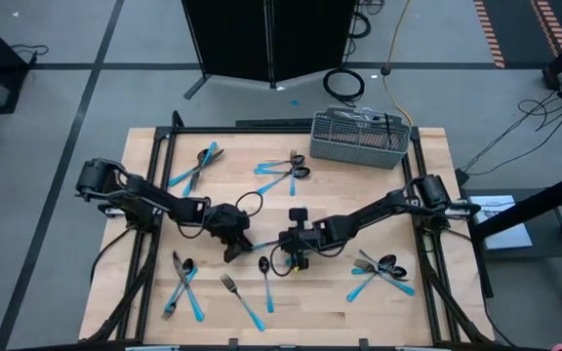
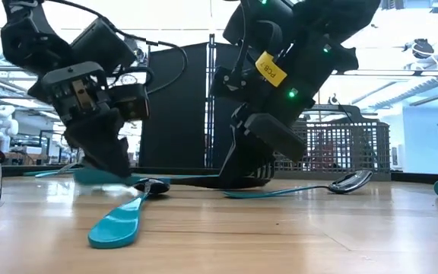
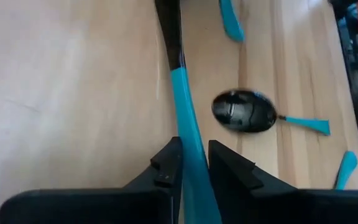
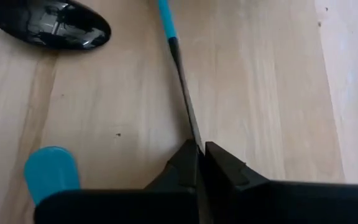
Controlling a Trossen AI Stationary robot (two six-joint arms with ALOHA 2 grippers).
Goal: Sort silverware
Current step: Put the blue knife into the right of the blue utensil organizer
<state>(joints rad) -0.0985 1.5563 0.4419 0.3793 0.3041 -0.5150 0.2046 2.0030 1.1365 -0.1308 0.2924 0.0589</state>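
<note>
A knife [image 1: 261,242] with a light-blue handle and a dark blade lies at the table's middle, between my two grippers. My left gripper [image 1: 234,241] is shut on its handle, my right gripper [image 1: 289,244] on its blade. Just nearer than the knife, a spoon [image 1: 265,278] lies flat on the wood, its dark bowl [image 3: 244,112] close to the knife. The low view shows both grippers [image 2: 105,164] [image 2: 242,171] down at the tabletop, with the knife [image 2: 188,180] level between them. My left gripper pinches the knife's light-blue handle [image 3: 188,140] between its two fingers, which slant down from the table's left and lie along the knife. The blade [image 3: 169,31] points away from it. Whether the knife is clear of the wood I cannot tell. My right gripper pinches the dark blade [image 4: 190,127] near its tip between its two fingers, slanting down from the table's right, along the knife. The handle [image 4: 165,18] points away from it.
A grey wire-mesh basket [image 1: 359,138] stands at the far edge, right of centre. More silverware lies in clusters at the far left [image 1: 198,166], far middle [image 1: 286,174], near right [image 1: 383,268] and near left [image 1: 181,283]. A fork [image 1: 242,297] lies near the front.
</note>
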